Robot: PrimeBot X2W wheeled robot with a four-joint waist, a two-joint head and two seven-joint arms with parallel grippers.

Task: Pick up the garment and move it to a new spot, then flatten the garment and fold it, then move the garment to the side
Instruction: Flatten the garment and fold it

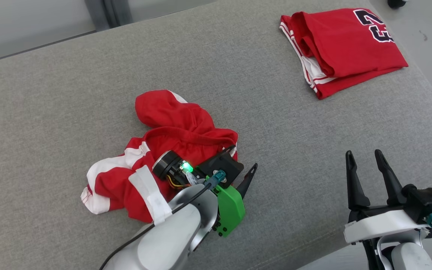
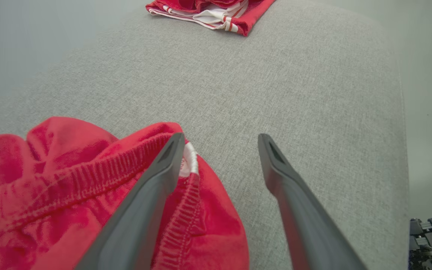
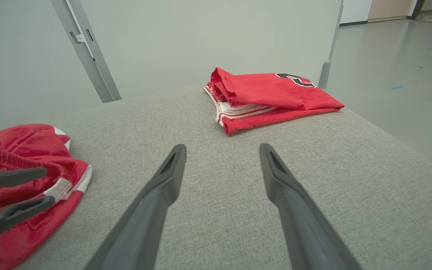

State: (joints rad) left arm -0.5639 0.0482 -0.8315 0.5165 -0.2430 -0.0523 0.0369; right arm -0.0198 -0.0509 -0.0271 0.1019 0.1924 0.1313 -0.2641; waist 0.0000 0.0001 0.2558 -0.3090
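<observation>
A wide grey fabric cushion point(image 1: 69, 93) with rounded edges spans the scene. The right wrist view takes in the room beyond it: a pale wall point(image 3: 163, 37), a slanted grey metal post point(image 3: 88, 48) and a shiny grey floor point(image 3: 396, 75).

At the cushion's far right corner lies a folded red jersey point(image 1: 351, 48) with white striped trim; the head view shows part of a dark number on it. Near the middle, towards the robot's left, the crumpled red garment point(image 1: 170, 131) sits in a heap with white panels. The left wrist view shows its ribbed elastic waistband point(image 2: 125, 165) and a small white tab up close.

The left gripper point(image 1: 244, 159) is at the heap's right edge, its fingers spread wide. One finger point(image 2: 152, 195) lies over the waistband; the other is above bare cushion. It grips nothing.

The right gripper point(image 1: 363, 153) hovers low over bare cushion at the near right, well apart from both garments, fingers spread and empty.
</observation>
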